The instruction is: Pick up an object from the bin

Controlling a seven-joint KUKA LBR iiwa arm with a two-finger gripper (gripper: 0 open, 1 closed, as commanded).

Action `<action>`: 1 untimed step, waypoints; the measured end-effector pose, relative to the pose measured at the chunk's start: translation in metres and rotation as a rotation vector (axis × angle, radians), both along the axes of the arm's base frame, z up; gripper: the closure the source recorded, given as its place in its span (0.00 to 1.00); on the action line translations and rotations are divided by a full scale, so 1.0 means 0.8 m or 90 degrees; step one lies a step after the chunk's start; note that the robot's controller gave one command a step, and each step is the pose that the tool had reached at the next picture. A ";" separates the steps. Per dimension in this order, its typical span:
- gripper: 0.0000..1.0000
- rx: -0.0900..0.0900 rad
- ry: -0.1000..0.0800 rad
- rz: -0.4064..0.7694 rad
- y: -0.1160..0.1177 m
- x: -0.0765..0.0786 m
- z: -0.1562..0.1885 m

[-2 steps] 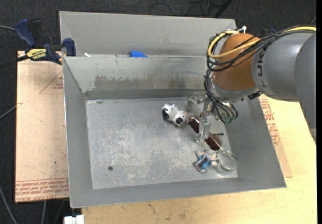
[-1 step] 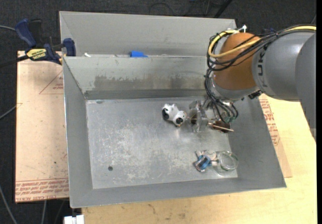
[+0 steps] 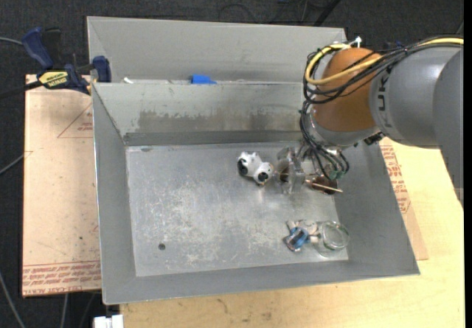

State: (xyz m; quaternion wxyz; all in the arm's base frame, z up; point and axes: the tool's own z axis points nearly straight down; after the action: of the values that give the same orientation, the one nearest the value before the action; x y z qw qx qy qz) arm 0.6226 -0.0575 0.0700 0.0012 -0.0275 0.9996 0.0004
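A grey metal bin is seen from above. The arm, capped by an orange cover, is seen coming in from the right. The end effector is held low over the floor in the bin's right half, towards the back wall. Whether it is spread or pressed together cannot be told. A small white rounded object with dark spots is found just beside it, on its left. Nearer the front wall, a clear round piece and a small blue-and-white thing are lying together. A thin brown piece is seen just right of the end effector.
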 end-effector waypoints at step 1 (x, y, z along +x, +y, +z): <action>1.00 0.000 0.004 -0.011 0.016 0.006 0.066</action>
State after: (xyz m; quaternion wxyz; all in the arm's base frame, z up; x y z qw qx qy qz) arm 0.6270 -0.0451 0.1225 -0.0016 -0.0187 0.9998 0.0007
